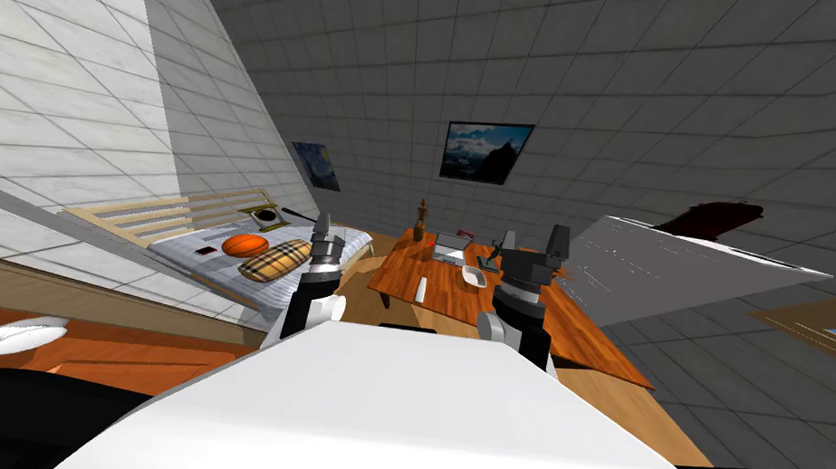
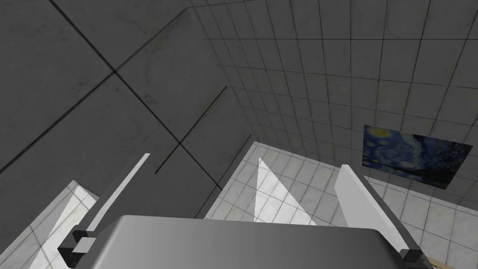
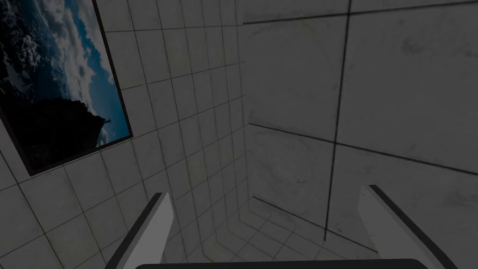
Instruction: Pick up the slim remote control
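The slim remote point(image 1: 421, 290) is a narrow white bar lying flat on the near part of a wooden table point(image 1: 404, 276). Both arms are raised in front of me with the fingers pointing up and away. My left gripper point(image 1: 323, 221) stands left of the table, over the bed's edge. Its fingers are open with nothing between them point(image 2: 245, 162). My right gripper point(image 1: 534, 241) hangs above the table's right side, nearer to me than the remote and to its right. It is also open and empty point(image 3: 266, 192).
On the table stand a white bowl point(image 1: 473, 276), a laptop point(image 1: 450, 247), a wooden figurine point(image 1: 422, 218) and a dark figurine point(image 1: 495, 250). Left is a bed point(image 1: 223, 270) with an orange ball point(image 1: 245, 246) and a plaid pillow point(image 1: 274, 259). A large pale panel point(image 1: 677, 270) rises on the right.
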